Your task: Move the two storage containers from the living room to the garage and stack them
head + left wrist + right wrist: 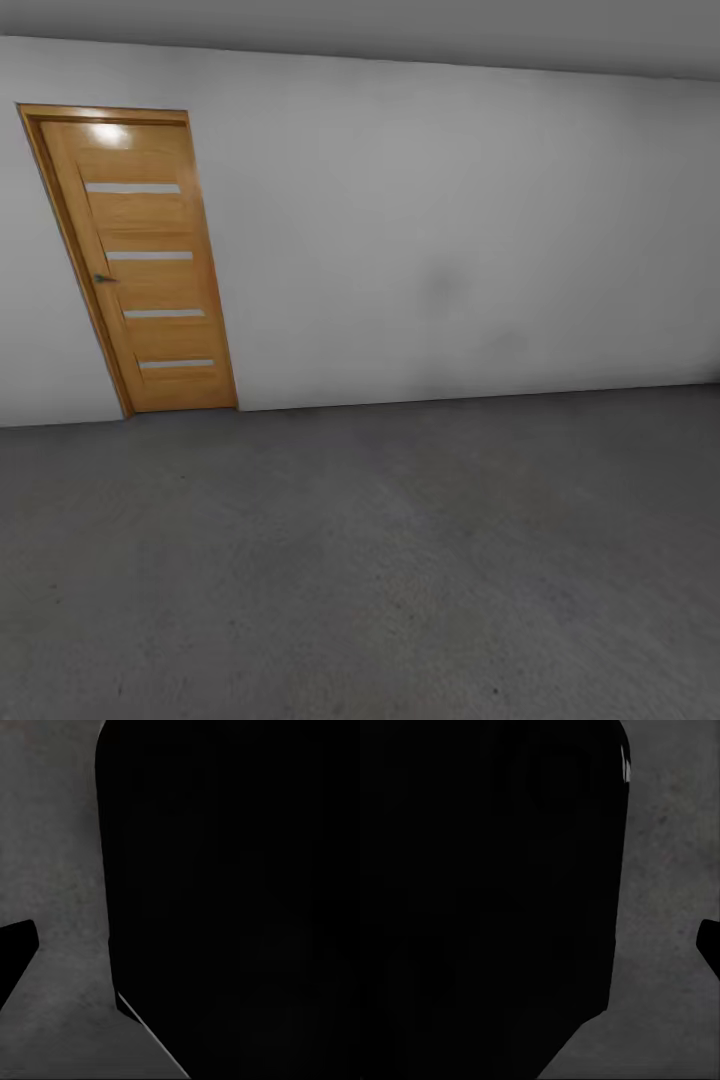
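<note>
I am in the garage, facing a plain white wall over the rough dark grey concrete floor. The two storage containers and the living room are out of view. In the left wrist view a large black shape sits close to the camera, with one dark fingertip over the grey floor. The right wrist view has a similar black mass, and a dark fingertip at the frame edge above the floor. Neither wrist view lets me judge how the jaws stand.
A light-wood door with four narrow frosted strips stands shut in the wall at the left, its handle on its left side. The concrete floor stretches wide from the wall toward me.
</note>
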Robot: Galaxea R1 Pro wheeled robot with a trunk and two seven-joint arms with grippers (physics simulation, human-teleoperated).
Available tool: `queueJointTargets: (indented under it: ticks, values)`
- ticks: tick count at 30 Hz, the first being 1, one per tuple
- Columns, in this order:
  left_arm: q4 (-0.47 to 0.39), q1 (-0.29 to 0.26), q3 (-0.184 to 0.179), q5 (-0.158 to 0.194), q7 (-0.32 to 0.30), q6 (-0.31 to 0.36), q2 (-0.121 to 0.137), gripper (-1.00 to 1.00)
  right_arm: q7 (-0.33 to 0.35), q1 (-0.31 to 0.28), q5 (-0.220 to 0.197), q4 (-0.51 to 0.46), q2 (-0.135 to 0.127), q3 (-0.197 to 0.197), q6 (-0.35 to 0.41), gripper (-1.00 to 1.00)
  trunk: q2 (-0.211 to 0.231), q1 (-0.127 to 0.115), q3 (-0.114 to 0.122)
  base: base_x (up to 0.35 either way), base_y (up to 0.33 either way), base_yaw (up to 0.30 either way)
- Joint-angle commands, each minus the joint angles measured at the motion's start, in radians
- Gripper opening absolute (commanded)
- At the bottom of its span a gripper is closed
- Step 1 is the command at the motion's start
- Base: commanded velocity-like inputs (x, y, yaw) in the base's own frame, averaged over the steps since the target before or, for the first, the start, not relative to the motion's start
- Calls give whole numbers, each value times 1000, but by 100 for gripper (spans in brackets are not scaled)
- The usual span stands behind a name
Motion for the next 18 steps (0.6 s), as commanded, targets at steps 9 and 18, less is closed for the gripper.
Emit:
queueJointTargets:
  ticks: [9, 18]
  values:
    - [-48, -1, 16, 20, -2, -12, -16, 100, 1, -2, 33, -13, -2, 22, -42, 100, 0, 0, 0, 0, 0, 0]
    - [-53, -1, 15, 20, -2, -12, -18, 100, -1, -2, 38, -12, 9, 22, -55, 100, 0, 0, 0, 0, 0, 23]
